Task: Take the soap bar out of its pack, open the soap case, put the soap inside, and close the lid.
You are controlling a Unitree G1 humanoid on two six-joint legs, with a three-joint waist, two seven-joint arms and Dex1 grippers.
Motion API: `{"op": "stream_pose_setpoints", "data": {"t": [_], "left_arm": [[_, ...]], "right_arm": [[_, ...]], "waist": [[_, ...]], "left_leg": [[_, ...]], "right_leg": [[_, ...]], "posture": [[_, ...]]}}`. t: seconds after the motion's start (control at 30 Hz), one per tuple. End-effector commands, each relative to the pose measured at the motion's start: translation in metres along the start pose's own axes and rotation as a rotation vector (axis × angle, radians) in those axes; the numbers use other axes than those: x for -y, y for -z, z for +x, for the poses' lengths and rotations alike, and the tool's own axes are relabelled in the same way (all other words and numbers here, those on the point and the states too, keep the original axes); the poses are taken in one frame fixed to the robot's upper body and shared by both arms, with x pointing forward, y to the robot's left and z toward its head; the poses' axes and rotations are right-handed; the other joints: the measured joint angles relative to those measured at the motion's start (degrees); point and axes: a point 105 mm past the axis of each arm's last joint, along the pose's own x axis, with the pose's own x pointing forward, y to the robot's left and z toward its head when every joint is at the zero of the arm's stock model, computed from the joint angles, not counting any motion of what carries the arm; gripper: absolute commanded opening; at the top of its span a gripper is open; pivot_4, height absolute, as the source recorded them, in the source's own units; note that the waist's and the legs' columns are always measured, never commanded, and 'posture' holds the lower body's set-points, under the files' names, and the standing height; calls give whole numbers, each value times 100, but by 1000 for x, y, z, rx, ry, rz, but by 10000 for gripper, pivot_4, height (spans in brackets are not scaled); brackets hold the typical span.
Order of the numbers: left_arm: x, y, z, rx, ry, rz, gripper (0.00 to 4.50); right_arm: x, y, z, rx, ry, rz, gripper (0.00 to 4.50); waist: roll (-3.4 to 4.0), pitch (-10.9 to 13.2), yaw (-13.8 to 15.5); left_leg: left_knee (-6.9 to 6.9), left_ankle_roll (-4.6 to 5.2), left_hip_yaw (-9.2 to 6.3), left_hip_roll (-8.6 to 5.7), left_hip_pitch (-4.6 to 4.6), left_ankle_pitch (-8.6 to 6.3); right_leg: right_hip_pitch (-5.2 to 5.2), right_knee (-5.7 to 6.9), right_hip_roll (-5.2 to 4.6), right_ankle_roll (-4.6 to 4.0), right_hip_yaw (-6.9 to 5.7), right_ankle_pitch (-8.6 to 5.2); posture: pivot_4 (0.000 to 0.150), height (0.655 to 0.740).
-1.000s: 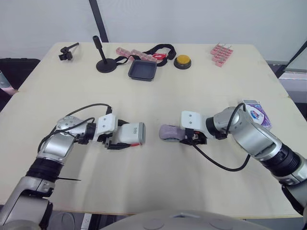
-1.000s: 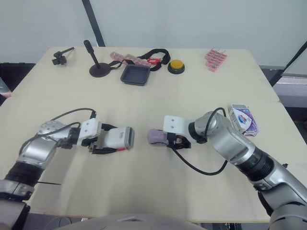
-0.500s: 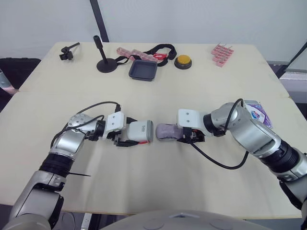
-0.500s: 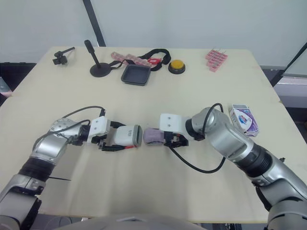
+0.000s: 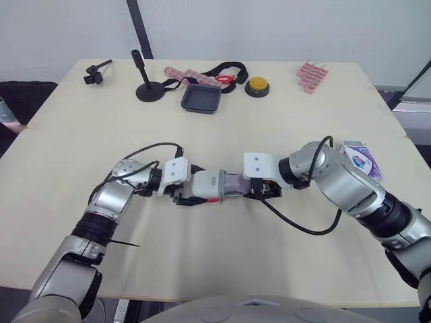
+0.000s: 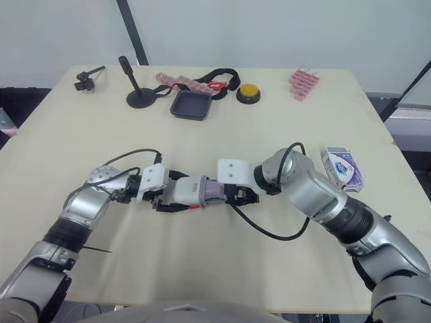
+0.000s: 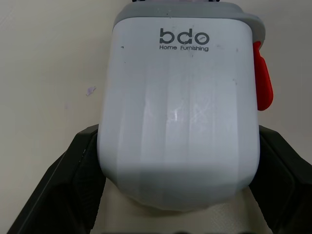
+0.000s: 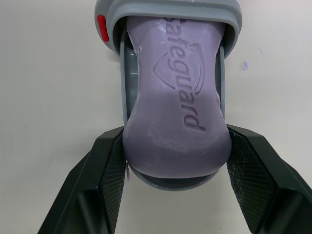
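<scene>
Right wrist view: the lilac soap bar (image 8: 175,122), embossed "safeguard", lies lengthwise on a grey inner tray (image 8: 127,73), its far end meeting the grey collar (image 8: 168,9) at the mouth of the soap case (image 7: 178,112). The right gripper (image 8: 178,161) is clenched on the bar's near end, one black finger (image 8: 109,180) pressed to each long side. Left wrist view: the case's white shell, printed "bdo Home Furnishing", is grasped by the left gripper (image 7: 178,195), whose fingers (image 7: 68,180) bear on its two sides; a red latch (image 7: 262,83) projects from one edge near the collar. Head views: case and bar lie end to end near the middle of the table (image 5: 269,134), the case to the left and the bar to the right, with the two grippers facing each other along one line just above the tabletop. The opened pack (image 5: 359,160) lies well apart at the right edge of the table. Along the far edge, from left to right, stand a small black clamp (image 5: 96,71), a black stand on a round base (image 5: 148,84), a pink strip (image 5: 185,73), a dark square tray (image 5: 201,98), a black strap (image 5: 222,67), a yellow button (image 5: 256,85) and a cluster of pink pieces (image 5: 310,73).
</scene>
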Motion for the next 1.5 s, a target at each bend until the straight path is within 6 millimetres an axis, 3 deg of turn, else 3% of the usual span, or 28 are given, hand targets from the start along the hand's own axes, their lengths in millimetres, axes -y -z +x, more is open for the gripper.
{"op": "stream_pose_setpoints", "data": {"t": [0.03, 0.3, 0.67, 0.73, 0.83, 1.07, 1.2, 1.3, 1.5], "left_arm": [[-2, -8, 7, 22, 7, 32, 35007], [-10, -15, 22, 51, -13, 37, 35007], [-11, -16, 27, 56, -13, 45, 35007], [-11, -16, 26, 58, -14, 45, 35007], [-12, -16, 24, 58, -16, 45, 35007], [-15, -16, 18, 51, -31, 48, 35007], [-17, -18, 16, 52, -33, 54, 35007], [-19, -19, 16, 54, -31, 58, 35007], [-19, -25, 18, 65, -23, 67, 35007]], "right_arm": [[6, -10, -5, -2, 28, -66, 27033], [12, -17, -8, -46, 33, -129, 27033], [15, -23, -7, -28, 60, -180, 27033], [18, -28, -9, 15, 72, -162, 35673], [19, -33, -14, 61, 73, -134, 44737], [27, -10, -47, 58, 114, -93, 44737], [28, 19, -48, -38, 131, -101, 44737], [28, 27, -44, -59, 134, -88, 44737], [23, 25, -35, -48, 109, -59, 26234]], "waist": [[0, 0, 2], [0, 0, 7], [0, 0, 8], [0, 0, 6], [0, 0, 3], [0, 0, 51], [0, 0, 22], [0, 0, 5], [0, 0, 1]], "left_leg": [[0, 0, 0, 0, 0, 0], [5, 2, 0, -1, -1, 1], [6, 2, 0, 0, -3, 1], [6, 2, 0, 0, -3, 1], [6, 2, 0, 0, -2, 1], [9, 4, 0, -2, -6, 1], [9, 4, 0, -1, -5, 1], [9, 4, 0, -1, -5, 1], [9, 5, 0, 0, -6, 2]], "right_leg": [[0, 0, 0, 0, 0, 0], [0, 8, -1, 0, 0, 0], [-1, 20, -1, 0, 1, 0], [-1, 20, -1, 0, 1, 0], [-1, 20, -1, 0, 2, 0], [-1, 20, -4, 0, 0, 0], [-1, 12, -2, 0, 1, 0], [-1, 10, -3, 0, 1, 0], [-3, 11, -1, 0, 1, 0]], "posture": [[1500, 7400], [1500, 7400], [1500, 7400], [1500, 7400], [1500, 7400], [1500, 7400], [1500, 7400], [1500, 7400], [1500, 7400]]}}
